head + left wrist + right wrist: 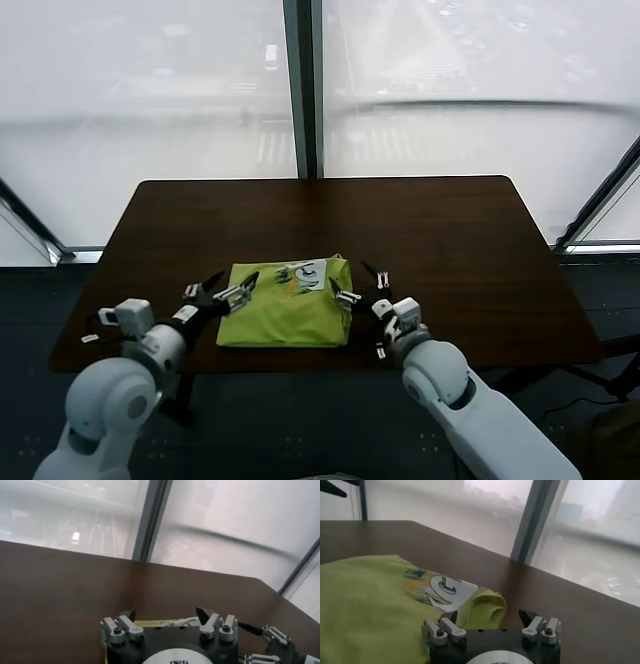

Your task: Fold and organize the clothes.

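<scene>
The lime-green T-shirt (285, 303) lies folded near the front of the dark tabletop (450, 230). The left hand (228, 285) and right hand (362, 282) sit beside it, fingers spread, holding nothing. It looks soft, thin and floppy; pinch its edges.

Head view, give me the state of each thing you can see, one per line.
T-shirt: folded into a compact rectangle, lying flat on the table, printed side up, not held.
Left end effector: open, at the shirt's left edge, holding nothing.
Right end effector: open, at the shirt's right edge, holding nothing.
Table: dark wood, bearing the shirt near its front edge.
</scene>
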